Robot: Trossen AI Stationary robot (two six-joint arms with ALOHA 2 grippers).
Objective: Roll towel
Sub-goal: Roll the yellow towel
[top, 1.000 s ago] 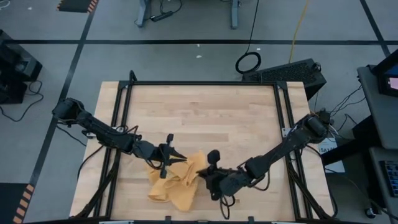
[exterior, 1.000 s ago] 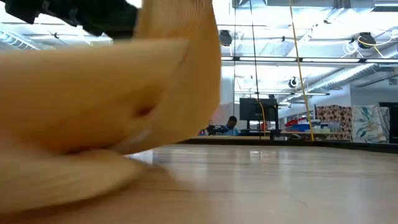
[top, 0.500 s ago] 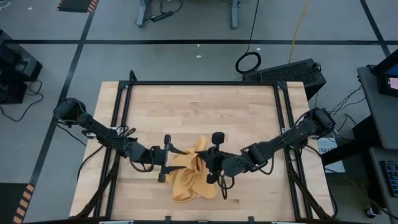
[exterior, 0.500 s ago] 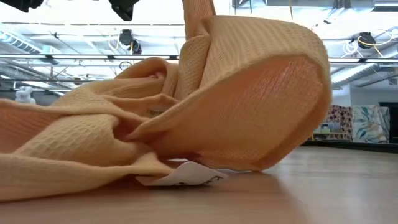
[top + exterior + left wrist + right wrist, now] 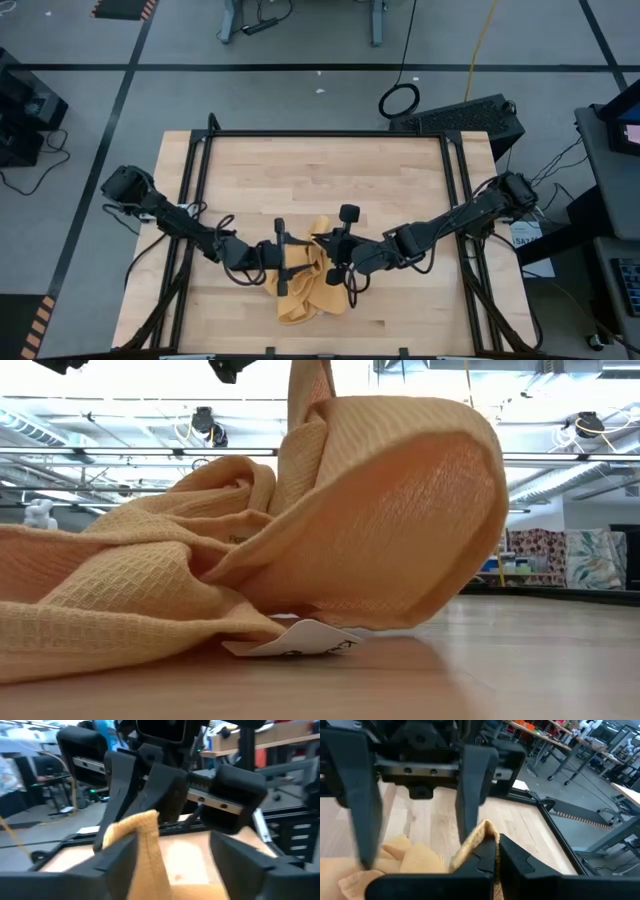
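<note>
Since half a second ago, your left gripper (image 5: 296,268) has slid rightward to the towel (image 5: 312,290), fingers spread and holding nothing. Towel: mustard waffle-weave cloth, bunched in soft folds near the bench's (image 5: 320,180) front middle, one fold pulled upward. Right gripper (image 5: 327,266): fingers closed, pinching that raised fold. Bare wood lies open behind and to both sides. Low view: both grippers' fingers are out of frame above; a white label (image 5: 290,643) peeks out beneath.

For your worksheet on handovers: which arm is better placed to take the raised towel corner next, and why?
Probably the left: its gripper stands open around the towel corner, which the shut right gripper holds up.
</note>
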